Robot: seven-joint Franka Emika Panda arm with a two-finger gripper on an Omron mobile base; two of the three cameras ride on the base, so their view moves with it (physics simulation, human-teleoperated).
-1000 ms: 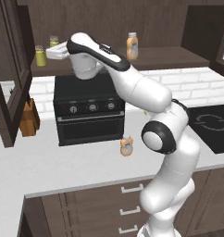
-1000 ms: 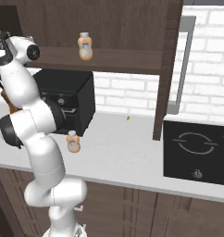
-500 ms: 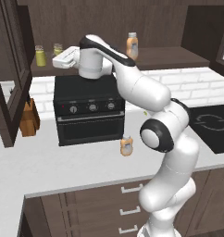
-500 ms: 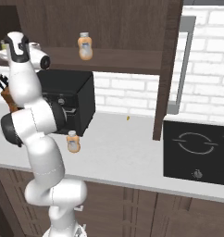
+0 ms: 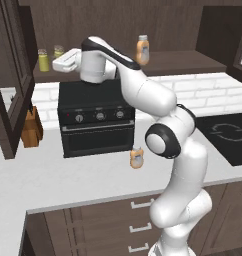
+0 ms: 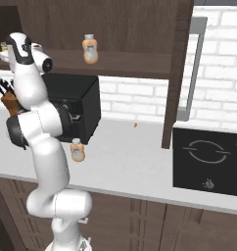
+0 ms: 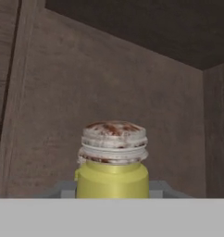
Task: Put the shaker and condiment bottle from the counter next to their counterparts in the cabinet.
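The gripper (image 5: 60, 63), closed on one shaker, reaches into the cabinet (image 5: 118, 25) near the other shaker on the shelf's left end, while the condiment bottle (image 5: 137, 157) stands on the counter (image 5: 83, 180) before the oven (image 5: 97, 122).

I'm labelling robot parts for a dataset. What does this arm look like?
A glossy white arm of rounded, tubular segments, with dark grey-black rings and round caps at the joints. It ends in a white, boxy gripper. No cables or markings are visible.
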